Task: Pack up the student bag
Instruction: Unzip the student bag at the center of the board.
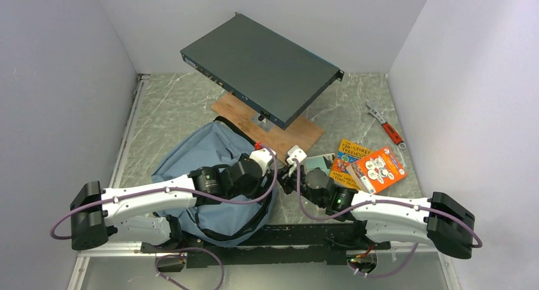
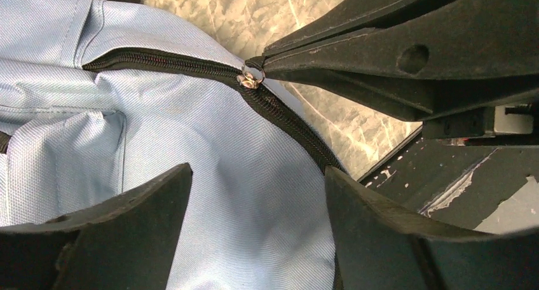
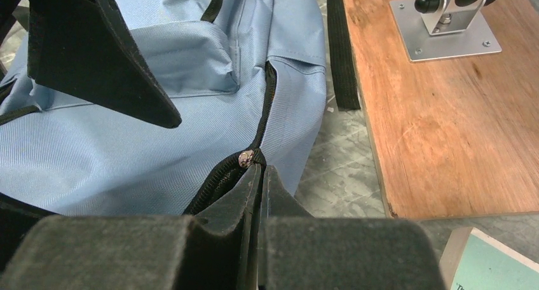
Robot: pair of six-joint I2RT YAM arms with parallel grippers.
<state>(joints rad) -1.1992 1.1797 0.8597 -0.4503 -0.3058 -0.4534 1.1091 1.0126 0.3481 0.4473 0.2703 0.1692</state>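
the student bag lies slumped on the left half of the surface, its pale blue fabric spread out beneath the left tool. that tool hangs over the cloth with its fingers spread wide and nothing between them. i cannot tell whether the pads touch the fabric. just right of it the black zipper curves across the panel to the small metal zipper pull. the right tool has its fingers pressed together on that pull, pinching it at the very tips.

the step in hand seems to be running the zipper open so the bag can take the books. to do it well, the right tool should draw the pull along the line of the teeth and follow the curve rather than lift away from it. otherwise the soft fabric will likely bunch and ride along with the slider. the left tool could help by pressing or pinching the cloth behind the slider, so the zipper is taut. the hold is thin on a small ring, so a slow, steady draw seems wise, or it may slip.

further right, well apart from the bag, the paperback books lie overlapping on the surface. beyond them is a red-handled wrench.
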